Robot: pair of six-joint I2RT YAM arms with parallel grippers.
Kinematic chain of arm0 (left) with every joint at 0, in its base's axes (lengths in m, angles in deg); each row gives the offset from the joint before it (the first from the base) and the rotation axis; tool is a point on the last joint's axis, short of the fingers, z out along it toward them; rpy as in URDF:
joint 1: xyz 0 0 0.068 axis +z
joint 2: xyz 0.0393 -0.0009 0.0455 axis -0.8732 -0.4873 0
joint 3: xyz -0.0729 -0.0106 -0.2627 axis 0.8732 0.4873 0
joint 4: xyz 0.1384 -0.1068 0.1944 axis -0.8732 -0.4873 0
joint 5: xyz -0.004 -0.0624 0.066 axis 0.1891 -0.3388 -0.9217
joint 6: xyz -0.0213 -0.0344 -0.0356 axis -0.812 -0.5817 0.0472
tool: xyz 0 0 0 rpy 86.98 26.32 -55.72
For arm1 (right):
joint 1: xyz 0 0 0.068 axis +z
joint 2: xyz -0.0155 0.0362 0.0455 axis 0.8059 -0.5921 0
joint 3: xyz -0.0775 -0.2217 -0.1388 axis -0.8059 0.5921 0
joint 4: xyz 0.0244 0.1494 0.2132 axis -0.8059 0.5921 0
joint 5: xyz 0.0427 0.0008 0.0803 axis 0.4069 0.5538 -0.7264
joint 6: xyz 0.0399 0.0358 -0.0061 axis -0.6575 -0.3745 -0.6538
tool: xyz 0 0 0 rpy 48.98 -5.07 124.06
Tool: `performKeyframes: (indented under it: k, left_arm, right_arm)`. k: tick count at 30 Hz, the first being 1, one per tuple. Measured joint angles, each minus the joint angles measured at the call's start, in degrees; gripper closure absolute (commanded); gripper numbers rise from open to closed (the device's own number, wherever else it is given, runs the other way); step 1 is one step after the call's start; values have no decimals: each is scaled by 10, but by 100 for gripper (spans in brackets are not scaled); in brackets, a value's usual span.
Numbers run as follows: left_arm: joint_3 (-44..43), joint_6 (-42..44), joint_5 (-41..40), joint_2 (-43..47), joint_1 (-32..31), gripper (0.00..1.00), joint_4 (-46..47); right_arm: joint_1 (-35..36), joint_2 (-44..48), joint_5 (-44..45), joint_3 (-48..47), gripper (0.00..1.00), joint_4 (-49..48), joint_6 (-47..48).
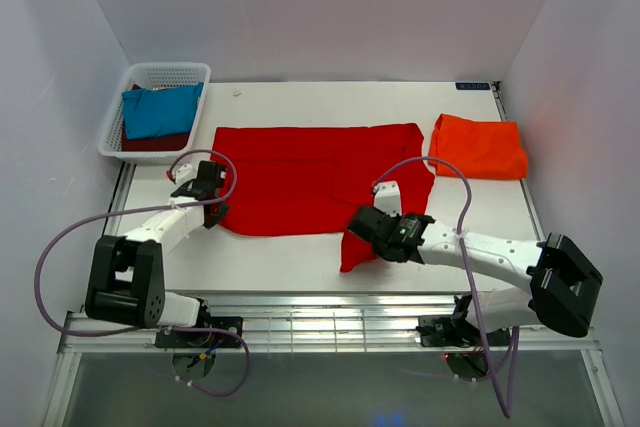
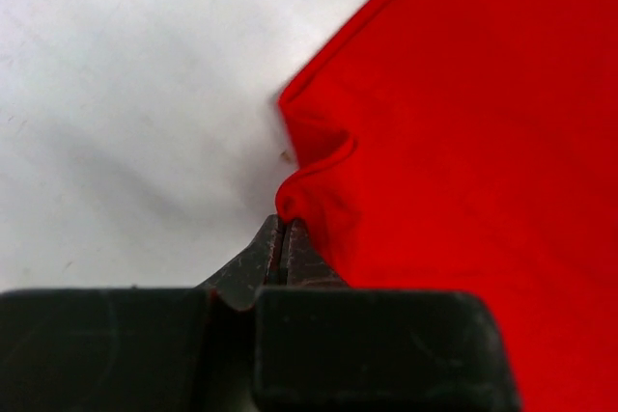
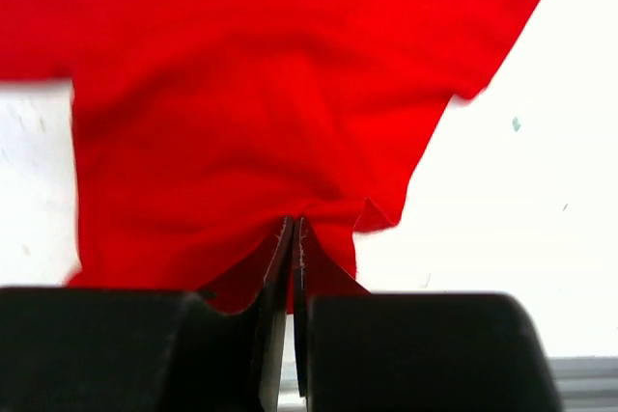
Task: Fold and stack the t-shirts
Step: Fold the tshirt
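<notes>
At the left claw (image 2: 283,224): jaws pressed together on a pinched ridge at the side edge of the bright red t-shirt (image 1: 310,182); cloth bunches just ahead of the tips.
At the right claw (image 3: 294,224): jaws closed on the shirt's near corner flap, puckers fanning away from the tips.
Grip check: both bites look thin, so I judge a slow lift wise to keep either edge from slipping out.
Fold move: raise both claws together and level, carry the held edge away over the body lying flat on the table (image 1: 290,257), and lay it square.
Beyond the right claw: orange-red t-shirt (image 1: 480,147), folded and apart from the red one, likely the stacking spot.
Far beyond the left claw: white basket (image 1: 150,72) holding a teal-blue t-shirt (image 1: 160,109) over a dark maroon t-shirt (image 1: 150,142).
</notes>
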Motion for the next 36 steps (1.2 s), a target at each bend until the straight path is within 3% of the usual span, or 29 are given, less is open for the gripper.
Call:
performKeyframes:
  k: [9, 16, 25, 36]
  left_arm:
    - [-111, 29, 15, -132, 14, 100, 24]
    - [-189, 38, 35, -208, 34, 100, 32]
    - [-275, 47, 65, -221, 46, 100, 31]
    - [-268, 54, 99, -182, 47, 100, 22]
  right_arm:
    - [-140, -54, 10, -80, 92, -86, 153]
    - [-191, -149, -2, -170, 92, -140, 245]
    - [-233, -208, -19, -257, 92, -160, 313]
    - [-260, -219, -28, -315, 92, -162, 356]
